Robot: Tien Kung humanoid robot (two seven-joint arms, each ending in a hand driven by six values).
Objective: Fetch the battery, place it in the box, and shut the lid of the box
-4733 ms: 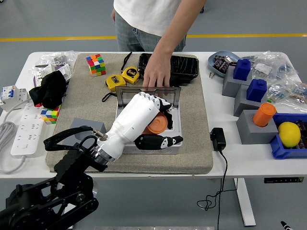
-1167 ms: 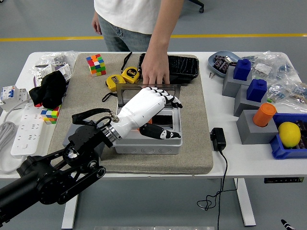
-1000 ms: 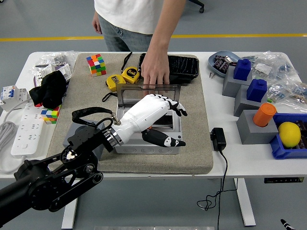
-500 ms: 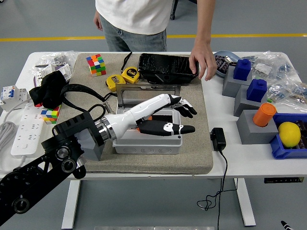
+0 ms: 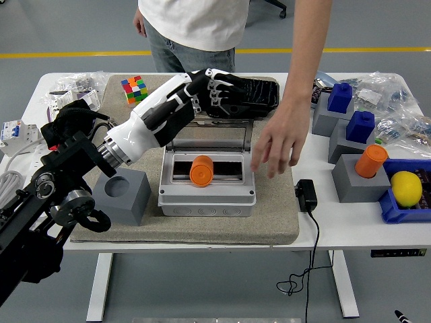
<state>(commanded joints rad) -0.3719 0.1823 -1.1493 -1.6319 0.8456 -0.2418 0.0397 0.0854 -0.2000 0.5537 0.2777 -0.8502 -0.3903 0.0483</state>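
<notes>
The orange battery (image 5: pixel 201 170) lies inside the grey box (image 5: pixel 207 197) on the tan mat. The box's clear lid (image 5: pixel 210 136) stands raised at its far edge. My left hand (image 5: pixel 221 89) is lifted above and behind the lid, over the black tray (image 5: pixel 259 94). Its fingers (image 5: pixel 227 94) are loosely bent and hold nothing. A person's hand (image 5: pixel 275 145) reaches down from the far side, fingers spread, hovering just right of the box's far right corner.
A grey block with a round hole (image 5: pixel 125 194) stands left of the box. A Rubik's cube (image 5: pixel 135 89) sits at the mat's far left. A black power adapter (image 5: pixel 306 195) lies right of the mat, with grey and blue blocks, an orange cylinder (image 5: pixel 370 160) and a lemon (image 5: pixel 406 188) further right.
My left hand has let go of the battery, risen out of the box and swung back above the lid. The person's hand left the lid, then came down beside the box.
</notes>
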